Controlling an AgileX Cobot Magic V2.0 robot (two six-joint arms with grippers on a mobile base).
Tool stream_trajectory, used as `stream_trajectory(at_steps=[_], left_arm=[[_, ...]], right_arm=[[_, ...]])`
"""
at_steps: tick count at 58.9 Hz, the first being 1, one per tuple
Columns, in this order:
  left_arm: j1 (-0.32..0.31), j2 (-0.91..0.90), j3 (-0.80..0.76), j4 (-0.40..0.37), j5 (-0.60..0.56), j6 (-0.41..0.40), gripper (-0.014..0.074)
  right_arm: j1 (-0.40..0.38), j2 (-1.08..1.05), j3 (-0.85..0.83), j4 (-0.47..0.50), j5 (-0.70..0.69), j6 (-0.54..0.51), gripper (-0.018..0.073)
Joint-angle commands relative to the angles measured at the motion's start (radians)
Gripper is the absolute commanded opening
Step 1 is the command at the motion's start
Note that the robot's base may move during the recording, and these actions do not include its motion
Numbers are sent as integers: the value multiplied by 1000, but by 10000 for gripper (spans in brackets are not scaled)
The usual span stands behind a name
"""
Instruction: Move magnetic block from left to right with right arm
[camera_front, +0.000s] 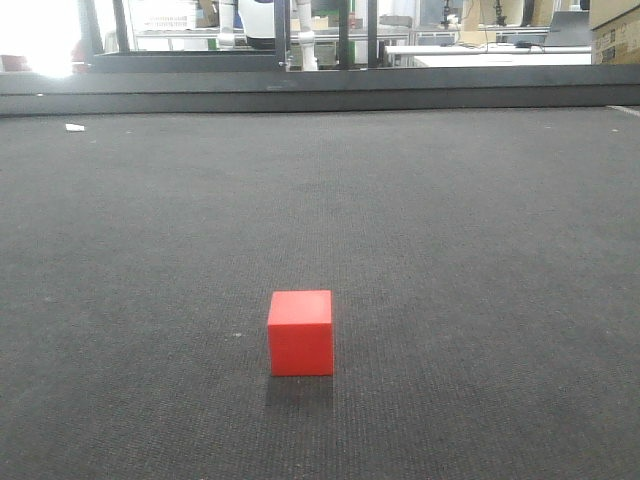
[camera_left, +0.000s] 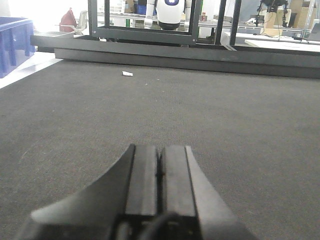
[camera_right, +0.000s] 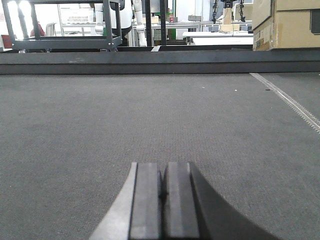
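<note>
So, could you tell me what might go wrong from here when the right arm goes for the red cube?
1. The right gripper is shut; unless it opens first, it would likely shove the red cube rather than grasp it.
2. The cube is absent from the right wrist view, so the approach may start misaligned.
3. The cube stands free on the mat, so a glancing touch could slide it.

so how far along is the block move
Nothing looks done yet. The magnetic block sits alone on the mat, slightly left of centre in the front view. The right gripper is shut and empty, as is the left gripper. Reaching, grasping and moving remain.
</note>
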Motion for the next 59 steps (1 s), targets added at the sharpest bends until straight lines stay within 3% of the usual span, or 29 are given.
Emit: stream_trajectory(at_steps=[1, 44, 49, 59], left_arm=[[-4, -5, 9, 0, -88, -4, -116], [-4, -5, 9, 0, -88, -4, -116], [-4, -5, 9, 0, -88, -4, -116], [-4, -5, 9, 0, -88, -4, -116]], right_arm=[[-3, -18, -7, -7, -90, 0, 56], [-3, -17, -32, -4, -161, 0, 56], [-3, -17, -91, -8, -91, 0, 56], [-3, 8, -251, -8, 182, 0, 56]])
